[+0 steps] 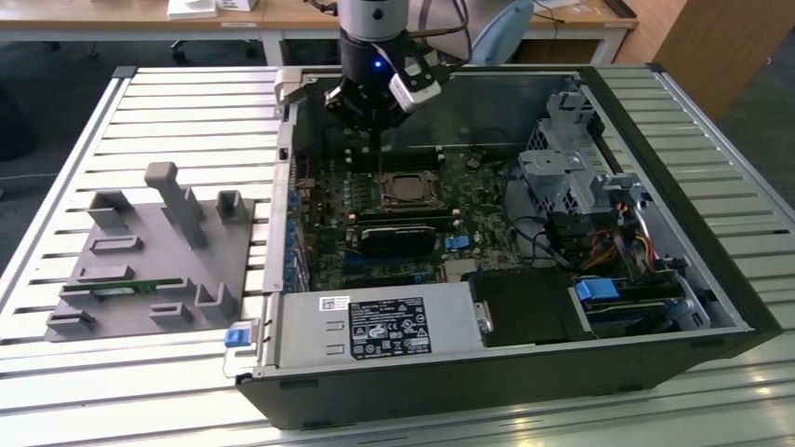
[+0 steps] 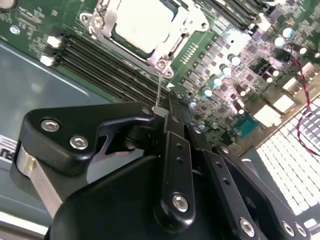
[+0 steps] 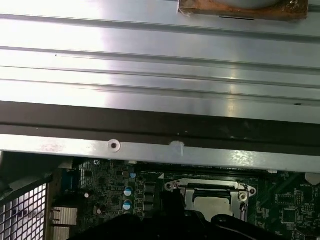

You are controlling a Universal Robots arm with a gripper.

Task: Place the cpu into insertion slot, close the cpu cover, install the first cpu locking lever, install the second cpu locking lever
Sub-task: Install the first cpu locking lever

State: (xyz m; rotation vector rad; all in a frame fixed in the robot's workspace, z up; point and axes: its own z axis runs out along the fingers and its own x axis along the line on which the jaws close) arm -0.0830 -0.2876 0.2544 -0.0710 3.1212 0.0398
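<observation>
fixture [image 1: 149, 247]: grey, lying by the surface [image 1: 74, 130]'s left edge.
fingers [image 2: 172, 127]: we see those of the gripper [image 1: 372, 130] clenched on a thin wire lever [image 2: 159, 90] (its end at their tips).
cpu [image 2: 142, 22]: seated in the insertion slot [image 2: 125, 42], cpu cover [image 2: 172, 45] down around it, inside the case [image 1: 497, 372].

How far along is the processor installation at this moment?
Done: the small dull silver-grey square chip sits in its black-rimmed socket, and the thin silvery metal frame cover lies closed over it. In hand: the black claw is at a thin wire lever beside the socket. Left: this lever stands raised, not latched.
</observation>
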